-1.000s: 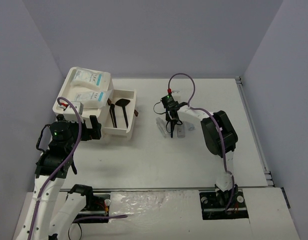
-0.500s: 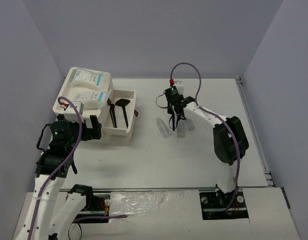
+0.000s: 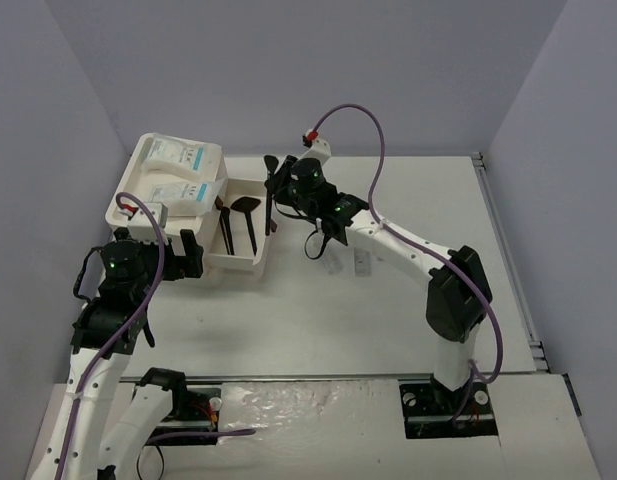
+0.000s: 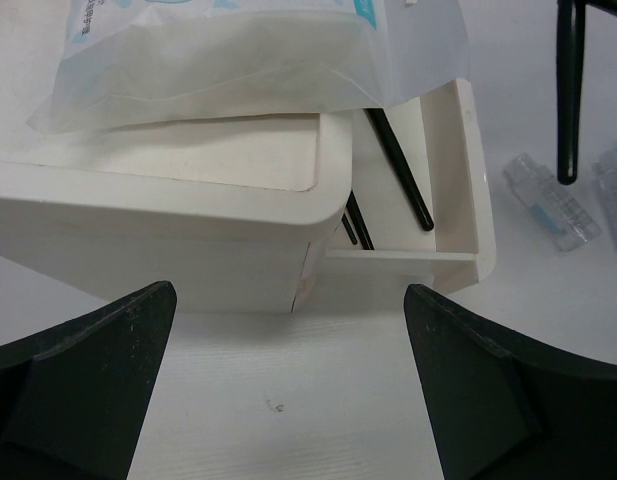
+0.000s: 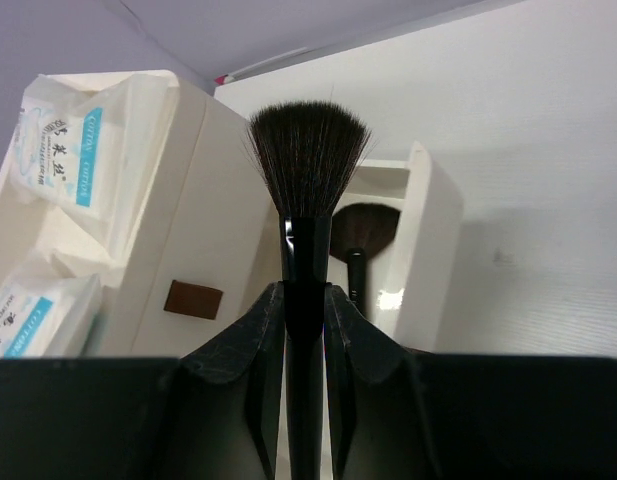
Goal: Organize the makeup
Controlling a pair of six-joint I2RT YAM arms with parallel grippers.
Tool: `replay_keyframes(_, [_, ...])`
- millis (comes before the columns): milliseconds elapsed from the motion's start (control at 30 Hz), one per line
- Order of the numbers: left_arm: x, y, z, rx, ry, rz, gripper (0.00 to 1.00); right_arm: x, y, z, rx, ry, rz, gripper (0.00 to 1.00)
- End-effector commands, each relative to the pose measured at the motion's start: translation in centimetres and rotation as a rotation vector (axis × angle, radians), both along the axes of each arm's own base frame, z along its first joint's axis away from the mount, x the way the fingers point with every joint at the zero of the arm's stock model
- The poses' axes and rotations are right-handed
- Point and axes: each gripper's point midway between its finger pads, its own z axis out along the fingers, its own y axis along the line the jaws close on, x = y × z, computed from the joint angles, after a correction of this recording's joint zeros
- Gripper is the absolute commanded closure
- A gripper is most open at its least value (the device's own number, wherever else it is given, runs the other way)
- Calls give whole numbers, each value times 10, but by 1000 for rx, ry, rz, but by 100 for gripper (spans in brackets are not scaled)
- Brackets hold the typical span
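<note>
The right gripper (image 5: 306, 300) is holding a black brush (image 5: 308, 200). Its two fingers (image 5: 253, 350) are pressing together on the thin handle, and the bristles are fanning out ahead of them. In the top view the brush is hanging near the right wall of the open drawer (image 3: 238, 263) of the white box (image 3: 136, 170), where three other brushes (image 3: 250, 225) are already lying. The left gripper (image 4: 288, 335) is standing wide apart and holding nothing, just in front of the box. The two white packets (image 3: 183, 190) are resting on top of the box. The clear tubes (image 4: 550, 200) are waiting on the tabletop (image 3: 388, 330), beside the drawer but not touching it.

I am judging that the step in hand is placing this brush into the drawer. To do it well, the arm should be turning the brush until it is running along the drawer, parallel to the brushes inside. Then it should be lowering the brush until the handle is almost touching the drawer floor, and only then be letting the fingers open. The drawer is looking narrow, so both ends of the brush should be clearing the walls; a brush released across the rim may be tipping out onto the tabletop. It is better to be aiming at the free strip beside the other brushes, not on top of them
</note>
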Motion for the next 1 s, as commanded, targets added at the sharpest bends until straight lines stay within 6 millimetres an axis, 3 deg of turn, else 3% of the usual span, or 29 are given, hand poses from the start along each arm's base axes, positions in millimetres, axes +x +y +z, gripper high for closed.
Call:
replay_keyframes(0, [5,-1,19,-5,-66,0,3,16,33,48,288,-68,-23,100])
replay_keyframes(67, [5,-1,19,-5,-66,0,3,15,42,48,315,-61,-15,99])
replay_keyframes(233, [5,-1,20,-6,-66,-2,3,16,69,31,330,-29,25,75])
replay_keyframes(267, [5,-1,20,-6,-66,-2,3,18,70,29,327,-26,24,74])
replay_keyframes(433, [3,-5,19,-28,-54,-11,3,17,78,18,244,-32,76,46])
replay_keyframes(500, [3,-9,23,-51,-54,-25,3,14,73,24,182,-74,110,40])
replay_keyframes(600, [1,-14,51,-98,-84,-35,3,8,57,25,36,-128,151,27])
replay_keyframes(700, [11,-12,76,-101,-79,-10,3,2,24,34,-106,-204,182,16])
replay_keyframes(767, [22,-11,92,-101,-78,8,3,4,-6,27,-179,-220,200,10])
replay_keyframes(800, [26,-11,97,-104,-78,13,3,1,-10,22,-187,-222,257,9])
replay_keyframes(867, [40,-12,113,-110,-87,18,3,7,-43,13,-199,-209,263,8])
replay_keyframes(967, [64,-10,139,-102,-116,31,3,4,-74,1,-259,-232,317,6])
